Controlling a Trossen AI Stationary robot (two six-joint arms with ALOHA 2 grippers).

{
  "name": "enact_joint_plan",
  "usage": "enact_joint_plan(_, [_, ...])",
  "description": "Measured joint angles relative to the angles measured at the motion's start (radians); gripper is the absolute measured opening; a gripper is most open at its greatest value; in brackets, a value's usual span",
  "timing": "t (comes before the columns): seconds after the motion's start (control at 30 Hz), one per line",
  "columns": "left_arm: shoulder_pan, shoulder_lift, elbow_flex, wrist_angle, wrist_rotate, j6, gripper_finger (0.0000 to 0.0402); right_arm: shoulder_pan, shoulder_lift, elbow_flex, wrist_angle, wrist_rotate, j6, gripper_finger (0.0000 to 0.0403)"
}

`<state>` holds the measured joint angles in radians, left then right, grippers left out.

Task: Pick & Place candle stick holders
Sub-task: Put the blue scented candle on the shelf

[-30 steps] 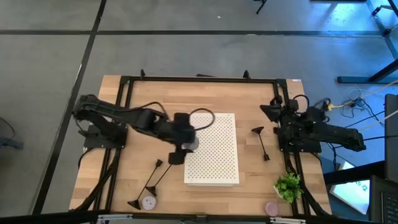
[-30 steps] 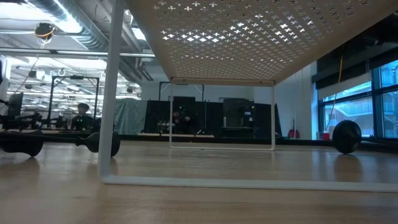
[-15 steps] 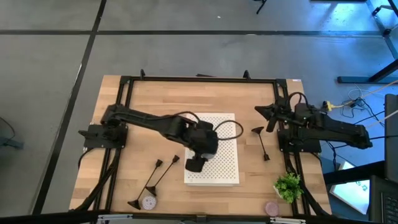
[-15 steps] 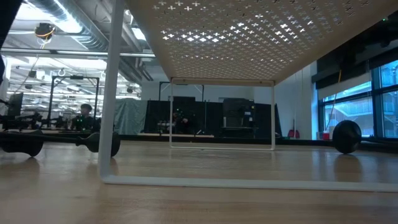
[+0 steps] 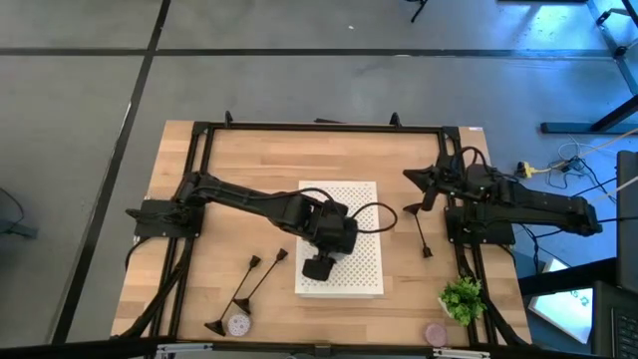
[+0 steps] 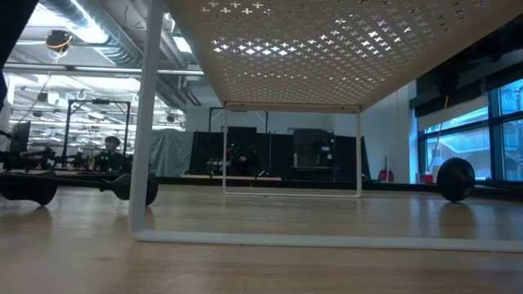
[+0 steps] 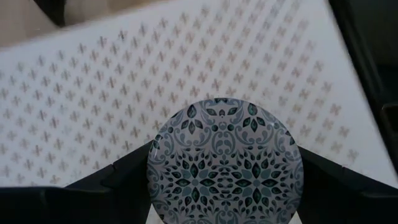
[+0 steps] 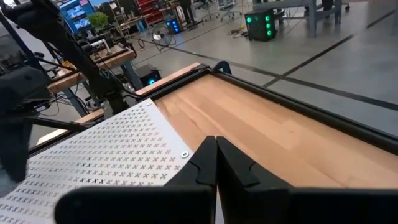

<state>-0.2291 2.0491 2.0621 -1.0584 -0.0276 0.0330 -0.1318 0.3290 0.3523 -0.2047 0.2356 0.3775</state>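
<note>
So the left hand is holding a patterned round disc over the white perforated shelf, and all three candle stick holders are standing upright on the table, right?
Not quite. The left hand does hold the patterned disc over the perforated shelf, but the high view shows the candle stick holders lying on their sides: two left of the shelf, one to its right.

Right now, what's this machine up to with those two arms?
The left gripper is over the white perforated stand in the middle of the table, shut on a round patterned disc. The right gripper waits near the table's right edge, fingers closed and empty. Three black candle stick holders lie on the wood untouched: two left of the stand, one to its right. A small green plant sits at the near right corner.
</note>
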Motion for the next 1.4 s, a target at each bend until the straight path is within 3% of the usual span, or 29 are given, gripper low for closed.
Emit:
enact_joint_plan(0.27, [0.0,0.012,0.0,0.027,0.03,0.016,0.0293,0.0,0.048,0.0,0.017,0.0,0.0,0.0001])
enact_joint_plan(0.97, [-0.007,0.045,0.0,0.005,-0.015,0.033,0.0293,0.0,0.058,0.0,0.037,-0.003,0.0,0.0001])
enact_joint_plan(1.4, [-0.018,0.042,0.0,-0.012,-0.059,0.033,0.0332,0.0,0.058,0.0,0.037,-0.003,-0.001,0.0001])
